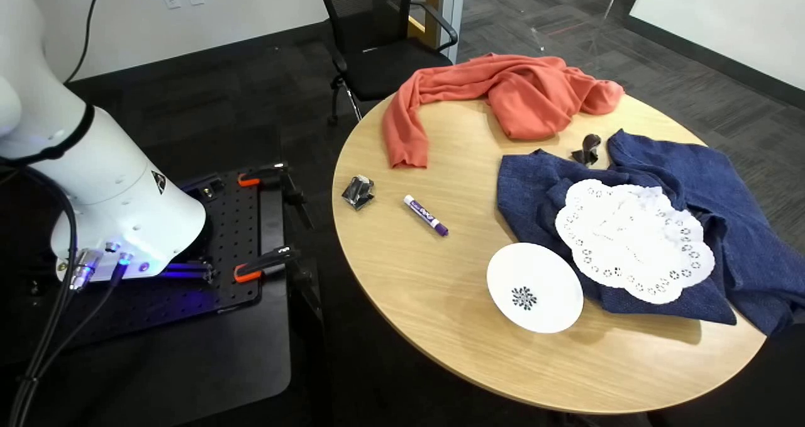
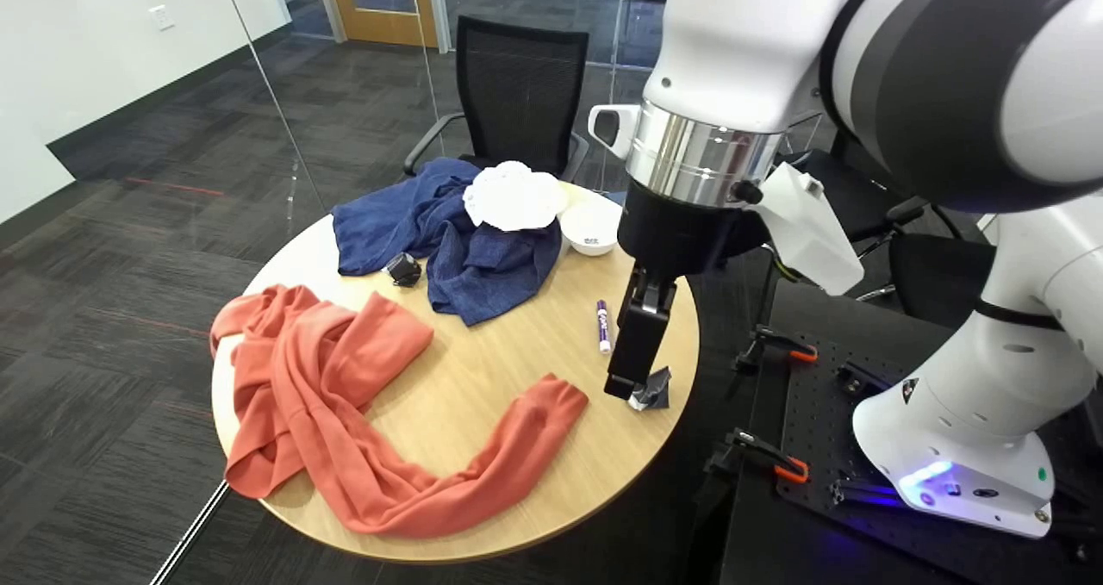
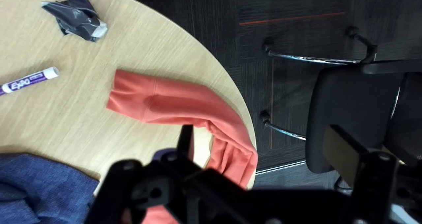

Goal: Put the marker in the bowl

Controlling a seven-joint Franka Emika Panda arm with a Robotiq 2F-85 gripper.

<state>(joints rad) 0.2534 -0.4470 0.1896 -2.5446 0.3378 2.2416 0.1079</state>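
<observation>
Marker (image 1: pixel 426 216): lies flat on the desk (image 1: pixel 440 282), near the centre of the frame in an exterior view, apart from the bowl (image 1: pixel 547 270); white end toward the upper left, purple end toward the lower right. In the wrist view the left edge cuts it off.

Bowl: upright on the desk, to the lower right of the marker, beside the blue cloth (image 1: pixel 723 182); contact cannot be confirmed.

Doily (image 1: pixel 629 238): laid over the blue cloth, right of centre.

Red cloth (image 1: pixel 534 94): along the desk's upper edge, right of centre.

Scrap (image 1: pixel 358 192): dark, crumpled, left of the marker.

Pincer (image 2: pixel 620 385): hangs tip-down over the desk in an exterior view, its outline overlapping the scrap; clearance cannot be told. In the wrist view it stands released, jaws spread wide apart across the bottom.
</observation>
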